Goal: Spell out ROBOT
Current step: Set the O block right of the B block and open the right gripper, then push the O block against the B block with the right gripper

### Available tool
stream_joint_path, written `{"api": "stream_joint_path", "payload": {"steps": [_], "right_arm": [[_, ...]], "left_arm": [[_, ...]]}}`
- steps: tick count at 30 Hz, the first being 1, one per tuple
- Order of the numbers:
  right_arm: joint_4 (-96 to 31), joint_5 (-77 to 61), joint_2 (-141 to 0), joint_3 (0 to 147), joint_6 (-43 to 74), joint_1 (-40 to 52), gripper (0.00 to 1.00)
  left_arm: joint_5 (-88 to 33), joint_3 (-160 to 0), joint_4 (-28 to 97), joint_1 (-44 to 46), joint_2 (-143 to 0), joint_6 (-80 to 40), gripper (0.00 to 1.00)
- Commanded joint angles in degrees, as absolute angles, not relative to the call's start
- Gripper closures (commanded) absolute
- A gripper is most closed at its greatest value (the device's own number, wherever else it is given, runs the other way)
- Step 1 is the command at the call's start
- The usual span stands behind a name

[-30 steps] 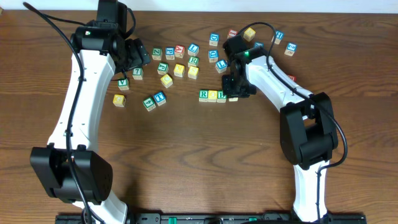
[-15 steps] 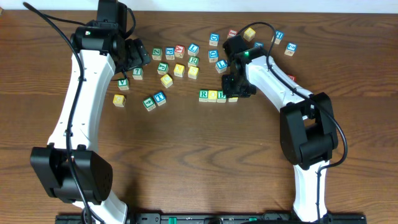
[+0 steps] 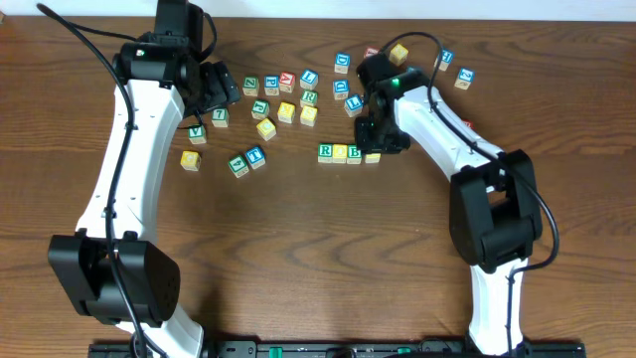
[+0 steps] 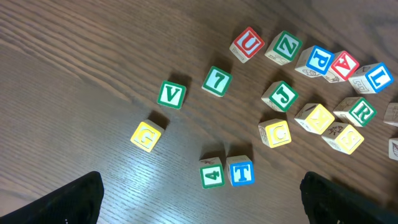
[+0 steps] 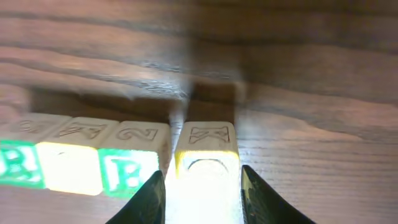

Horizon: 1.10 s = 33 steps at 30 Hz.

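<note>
On the table a row reads green R [image 3: 325,152] [image 5: 15,163], a yellow O [image 3: 340,152] [image 5: 69,167] and a green B [image 3: 354,152] [image 5: 129,171]. A second yellow cube [image 5: 207,163] rests on the wood just right of the B, in line with the row. My right gripper [image 3: 376,147] [image 5: 202,194] straddles it, with its fingers slightly off the cube's sides and open. The blue-edged T cube [image 3: 255,156] [image 4: 240,172] lies left of the row beside a green 4 [image 4: 212,173]. My left gripper [image 3: 223,89] [image 4: 202,208] hovers wide open and empty above the scattered cubes.
Other lettered cubes lie scattered at the back: U [image 4: 247,44], Z [image 4: 285,46], P [image 4: 318,59], V [image 4: 171,94], 7 [image 4: 216,81], J [image 4: 281,96] and a yellow G [image 4: 147,135]. More cubes [image 3: 464,78] sit behind the right arm.
The right gripper's fingers have spread a little from the second yellow cube, which now rests beside the B. The left arm has not moved.
</note>
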State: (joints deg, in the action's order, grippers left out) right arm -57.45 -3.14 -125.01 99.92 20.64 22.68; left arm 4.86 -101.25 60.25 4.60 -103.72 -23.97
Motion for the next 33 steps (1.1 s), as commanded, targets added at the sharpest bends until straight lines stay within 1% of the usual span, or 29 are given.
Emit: {"api": "stream_joint_path", "payload": {"steps": [1, 6, 10, 16, 25, 33], "right_arm": [[-57.65, -2.85, -119.50, 101.69, 21.12, 22.00, 0.66], [-57.10, 0.99, -118.26, 101.62, 21.21, 21.17, 0.66], [-54.89, 1.41, -119.61, 101.08, 21.19, 20.99, 0.75], [-52.58, 1.34, -124.27, 101.08, 21.19, 21.61, 0.86], [-50.98, 1.37, -125.95, 101.06, 21.19, 21.87, 0.90], [-50.33, 1.39, -126.89, 100.97, 21.21, 22.98, 0.98]], "left_arm": [[5.61, -101.32, 60.60, 4.45, -102.67, -23.59, 0.00], [5.61, -101.32, 60.60, 4.45, -102.65, -23.59, 0.00], [5.61, -101.32, 60.60, 4.45, -102.65, -23.59, 0.00], [5.61, -101.32, 60.60, 4.45, -102.67, -23.59, 0.00], [5.61, -101.32, 60.60, 4.45, -102.65, -23.59, 0.00], [5.61, -101.32, 60.60, 4.45, -102.67, -23.59, 0.00]]}}
